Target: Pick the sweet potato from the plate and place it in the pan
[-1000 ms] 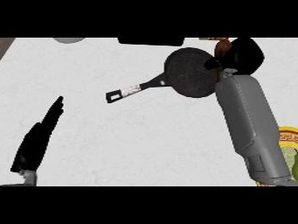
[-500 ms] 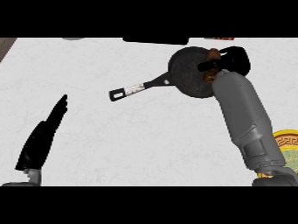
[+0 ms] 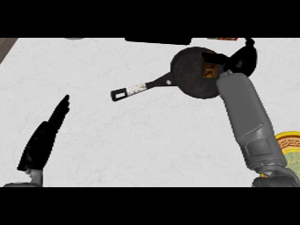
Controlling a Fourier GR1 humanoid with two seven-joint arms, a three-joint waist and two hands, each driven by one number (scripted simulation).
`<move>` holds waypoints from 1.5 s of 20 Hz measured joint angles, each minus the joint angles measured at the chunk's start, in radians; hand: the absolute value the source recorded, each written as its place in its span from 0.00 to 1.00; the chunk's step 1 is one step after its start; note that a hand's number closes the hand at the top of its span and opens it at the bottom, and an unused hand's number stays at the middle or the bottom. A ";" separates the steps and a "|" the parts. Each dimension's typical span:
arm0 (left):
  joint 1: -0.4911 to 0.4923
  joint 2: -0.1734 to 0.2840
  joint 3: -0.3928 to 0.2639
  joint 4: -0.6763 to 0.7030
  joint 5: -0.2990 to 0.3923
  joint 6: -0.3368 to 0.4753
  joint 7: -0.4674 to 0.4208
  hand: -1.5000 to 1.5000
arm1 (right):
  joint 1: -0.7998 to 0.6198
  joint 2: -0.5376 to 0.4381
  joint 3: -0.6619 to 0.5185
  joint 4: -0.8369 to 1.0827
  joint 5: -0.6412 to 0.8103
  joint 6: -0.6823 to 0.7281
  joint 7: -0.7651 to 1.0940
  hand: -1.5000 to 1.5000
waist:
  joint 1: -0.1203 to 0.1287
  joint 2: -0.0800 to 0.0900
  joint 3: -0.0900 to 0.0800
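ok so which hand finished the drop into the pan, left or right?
Right. The right hand is open at the pan, with the sweet potato lying in the pan. The left hand rests open at the lower left, far from the pan.

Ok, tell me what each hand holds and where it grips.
The right hand has let go of the sweet potato, which lies in the pan. The left hand holds nothing.

Two grey cylindrical forearms, black right hand [image 3: 239, 59], black left hand [image 3: 45, 136], slim dark fingers [image 3: 62, 107]
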 measured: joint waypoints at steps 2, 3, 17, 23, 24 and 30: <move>0.001 0.004 0.002 -0.004 0.002 -0.005 0.006 0.50 | -0.001 0.001 -0.019 -0.002 -0.019 -0.073 -0.048 0.00 | -0.003 -0.002 0.000; 0.009 0.004 0.001 -0.003 -0.002 -0.003 -0.001 0.50 | -0.001 -0.007 -0.031 -0.003 -0.030 -0.102 -0.070 0.00 | -0.004 -0.003 0.000; 0.054 0.014 0.054 -0.004 0.015 -0.004 0.012 0.50 | 0.239 0.022 0.010 -0.247 -0.255 -0.309 -0.268 0.00 | -0.086 -0.043 -0.004; 0.086 0.017 0.072 -0.020 0.019 -0.005 0.014 0.50 | 0.518 0.028 0.197 -0.499 -0.303 -0.299 -0.227 0.00 | -0.106 -0.052 -0.005; 0.084 0.020 0.081 -0.013 0.021 -0.005 0.006 0.50 | 0.567 0.029 0.218 -0.554 -0.301 -0.289 -0.212 0.00 | -0.110 -0.052 -0.006; 0.092 0.016 0.082 -0.028 0.014 -0.005 0.017 0.50 | 0.890 0.030 0.373 -0.912 -0.284 -0.234 -0.097 0.00 | -0.115 -0.051 -0.006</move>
